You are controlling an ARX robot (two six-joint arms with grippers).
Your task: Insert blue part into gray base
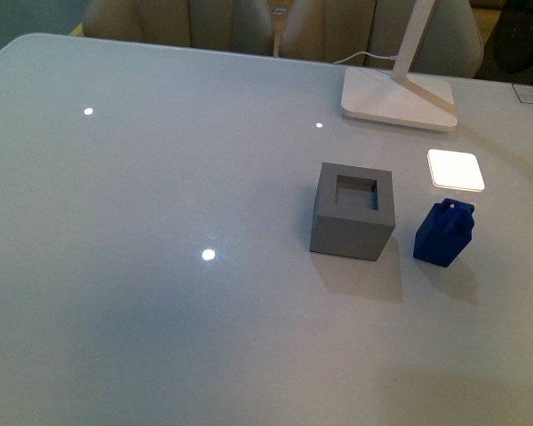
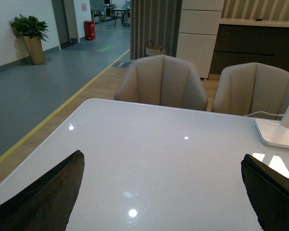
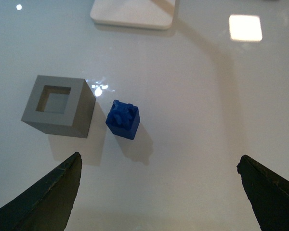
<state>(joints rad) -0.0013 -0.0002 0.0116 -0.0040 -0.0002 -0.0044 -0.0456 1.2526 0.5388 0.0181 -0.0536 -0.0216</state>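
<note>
The gray base (image 1: 354, 211) stands on the white table, its square hole facing up and empty. The blue part (image 1: 444, 232) stands upright just to its right, a small gap between them. Neither arm shows in the front view. In the right wrist view the gray base (image 3: 59, 105) and blue part (image 3: 123, 119) lie ahead of my right gripper (image 3: 159, 163), which is open, empty and above the table. My left gripper (image 2: 161, 166) is open and empty over bare table, with neither task object in its view.
A white lamp foot (image 1: 398, 98) with its slanted stem stands at the back right, a bright light patch (image 1: 455, 169) on the table before it. Beige chairs (image 2: 161, 82) line the far table edge.
</note>
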